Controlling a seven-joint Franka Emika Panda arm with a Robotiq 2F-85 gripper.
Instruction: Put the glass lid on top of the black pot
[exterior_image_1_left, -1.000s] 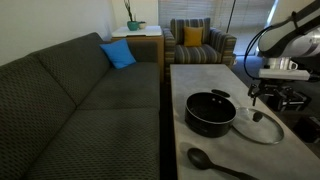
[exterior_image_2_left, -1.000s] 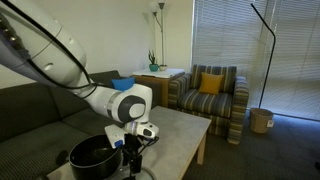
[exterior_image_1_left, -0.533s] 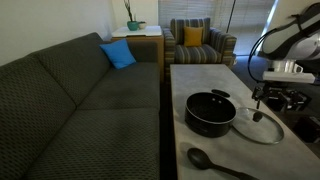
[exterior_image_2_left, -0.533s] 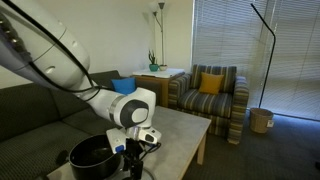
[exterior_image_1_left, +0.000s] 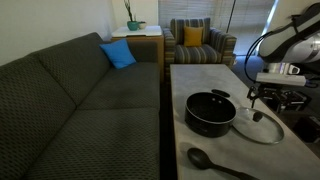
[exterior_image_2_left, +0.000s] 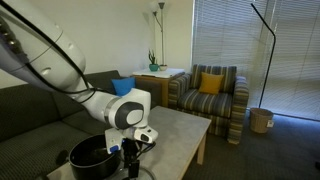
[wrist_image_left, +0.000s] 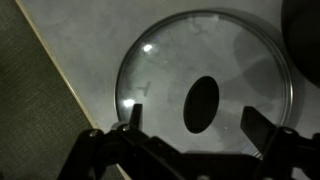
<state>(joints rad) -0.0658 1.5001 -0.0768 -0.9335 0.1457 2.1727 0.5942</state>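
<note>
The glass lid (exterior_image_1_left: 260, 126) lies flat on the pale table, right beside the black pot (exterior_image_1_left: 210, 112). In the wrist view the lid (wrist_image_left: 160, 75) fills the middle of the frame, with its dark knob (wrist_image_left: 201, 104) in the middle. My gripper (wrist_image_left: 196, 121) is open and hangs above the lid, one finger on each side of the knob, holding nothing. In an exterior view the gripper (exterior_image_1_left: 264, 98) is a little above the lid. In another exterior view the gripper (exterior_image_2_left: 128, 158) is just beside the pot (exterior_image_2_left: 92, 156); the lid is partly hidden there.
A black long-handled spoon (exterior_image_1_left: 212, 162) lies at the table's near end. A dark sofa (exterior_image_1_left: 80, 110) runs along one side of the table. A striped armchair (exterior_image_1_left: 196, 42) stands past the far end. The table edge (wrist_image_left: 70, 95) is close to the lid.
The gripper has shifted very slightly above the lid. The lid, the pot and the spoon have not moved.
</note>
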